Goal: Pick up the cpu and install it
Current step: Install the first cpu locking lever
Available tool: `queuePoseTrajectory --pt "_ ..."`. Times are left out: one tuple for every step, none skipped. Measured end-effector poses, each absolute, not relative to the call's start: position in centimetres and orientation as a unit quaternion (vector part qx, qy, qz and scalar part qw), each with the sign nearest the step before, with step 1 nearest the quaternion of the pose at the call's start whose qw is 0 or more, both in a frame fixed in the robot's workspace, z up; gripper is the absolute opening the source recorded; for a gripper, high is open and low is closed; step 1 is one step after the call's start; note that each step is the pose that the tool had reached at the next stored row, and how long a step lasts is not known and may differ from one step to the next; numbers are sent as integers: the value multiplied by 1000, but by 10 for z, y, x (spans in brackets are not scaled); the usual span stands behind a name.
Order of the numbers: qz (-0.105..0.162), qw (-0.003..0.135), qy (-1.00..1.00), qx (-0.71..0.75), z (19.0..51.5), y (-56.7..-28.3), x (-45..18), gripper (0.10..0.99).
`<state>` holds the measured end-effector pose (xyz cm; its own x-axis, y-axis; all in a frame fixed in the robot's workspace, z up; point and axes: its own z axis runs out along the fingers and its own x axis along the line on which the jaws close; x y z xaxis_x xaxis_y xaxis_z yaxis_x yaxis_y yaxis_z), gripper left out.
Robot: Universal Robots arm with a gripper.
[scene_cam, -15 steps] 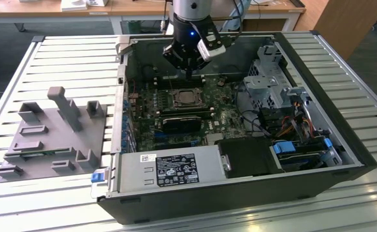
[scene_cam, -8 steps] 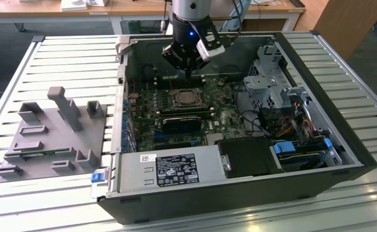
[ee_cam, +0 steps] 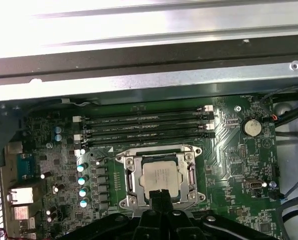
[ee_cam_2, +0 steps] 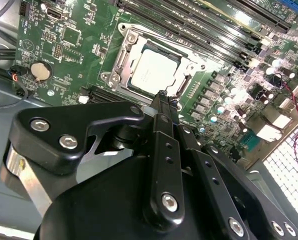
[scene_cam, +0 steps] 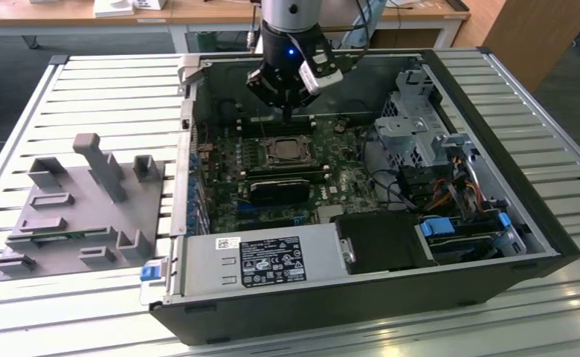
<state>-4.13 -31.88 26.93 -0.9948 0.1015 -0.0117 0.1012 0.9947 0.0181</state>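
The cpu (scene_cam: 288, 152) lies flat in the metal socket frame on the green motherboard (scene_cam: 345, 175), inside the open computer case. Its silver top shows in both wrist views (ee_cam_2: 154, 71) (ee_cam: 162, 175). My gripper (scene_cam: 287, 113) hangs over the motherboard right above the socket, a short way above the board. In both wrist views its black fingertips (ee_cam_2: 162, 96) (ee_cam: 160, 195) come together at the cpu's edge. The fingers look shut with nothing between them.
A black heatsink block (scene_cam: 278, 191) sits on the board nearer than the socket. Memory slots (ee_cam: 144, 125) run along the socket's other side. The grey fixture tray (scene_cam: 82, 201) stands on the slatted table at the exterior view's left. A metal drive cage (scene_cam: 409, 111) and cables fill the case's right.
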Motion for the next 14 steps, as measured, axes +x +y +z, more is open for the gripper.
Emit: queuePoseTrajectory --pt "9 6 999 50 269 -319 -41 106" --pt "9 6 999 48 269 -319 -41 106" --pt "9 6 999 45 269 -319 -41 106" --pt "9 6 999 41 269 -319 -41 106" --pt "9 6 999 36 269 -319 -41 106" --pt "9 6 999 31 269 -319 -41 106" --pt "9 6 1000 25 269 -319 -41 106" --pt "9 6 1000 19 269 -319 -41 106" --pt "9 6 1000 14 269 -319 -41 106" --pt "9 6 1000 9 269 -319 -41 106" --pt "9 6 1000 6 269 -319 -41 106" --pt "9 6 1000 4 269 -319 -41 106" --pt "9 6 1000 3 269 -319 -41 106" --pt "9 6 1000 2 269 -319 -41 106"
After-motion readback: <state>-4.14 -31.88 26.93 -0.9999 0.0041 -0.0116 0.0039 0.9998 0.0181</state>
